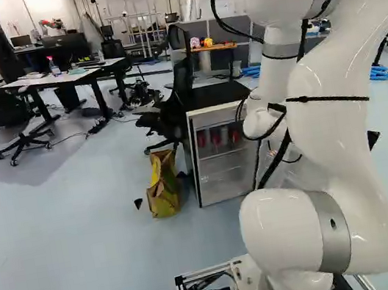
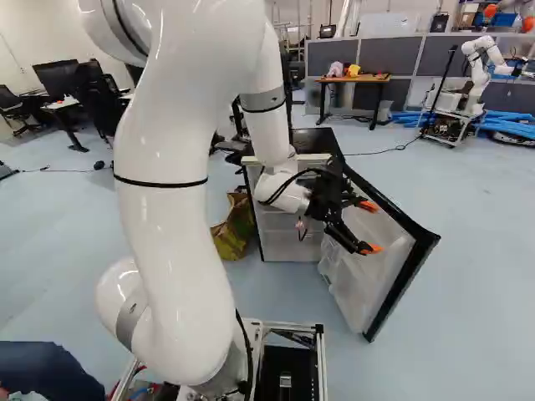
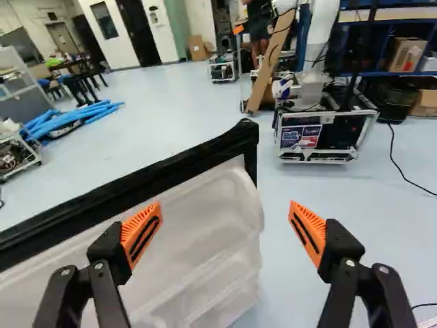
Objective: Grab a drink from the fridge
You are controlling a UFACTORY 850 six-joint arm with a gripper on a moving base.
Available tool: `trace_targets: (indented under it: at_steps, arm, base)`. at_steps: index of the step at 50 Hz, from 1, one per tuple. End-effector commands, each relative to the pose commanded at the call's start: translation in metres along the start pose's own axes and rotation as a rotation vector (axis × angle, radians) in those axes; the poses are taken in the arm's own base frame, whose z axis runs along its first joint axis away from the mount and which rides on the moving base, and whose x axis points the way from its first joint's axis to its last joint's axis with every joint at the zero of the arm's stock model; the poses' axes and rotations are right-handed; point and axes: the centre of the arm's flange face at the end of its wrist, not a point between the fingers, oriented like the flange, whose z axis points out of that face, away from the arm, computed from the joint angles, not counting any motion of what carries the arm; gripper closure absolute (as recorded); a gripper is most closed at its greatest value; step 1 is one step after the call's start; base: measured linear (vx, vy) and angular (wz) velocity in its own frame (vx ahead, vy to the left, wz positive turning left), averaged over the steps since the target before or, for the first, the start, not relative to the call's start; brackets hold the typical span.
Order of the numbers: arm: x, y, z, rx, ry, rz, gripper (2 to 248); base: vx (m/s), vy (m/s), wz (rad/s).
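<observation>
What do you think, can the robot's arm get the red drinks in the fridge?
Probably yes: the fridge door is swung open. But the open gripper is over by the door, so it would have to turn toward the red drinks first.

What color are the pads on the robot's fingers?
Bright orange; the wrist view shows the gripper's pads best.
</observation>
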Motion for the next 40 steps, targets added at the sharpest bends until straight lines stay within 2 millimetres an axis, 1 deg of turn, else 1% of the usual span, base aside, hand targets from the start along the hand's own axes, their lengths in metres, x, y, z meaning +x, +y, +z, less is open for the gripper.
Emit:
trace_targets:
  at_steps: [20, 40]
  arm:
    - [-0.009, 0.025, -0.028, 0.203, -0.092, -0.139, 3]
    - [-0.018, 0.049, -0.063, 0.428, -0.142, -0.282, 3]
  base:
    - [0.0, 0.0, 0.0]
    - [0.0, 0.0, 0.0]
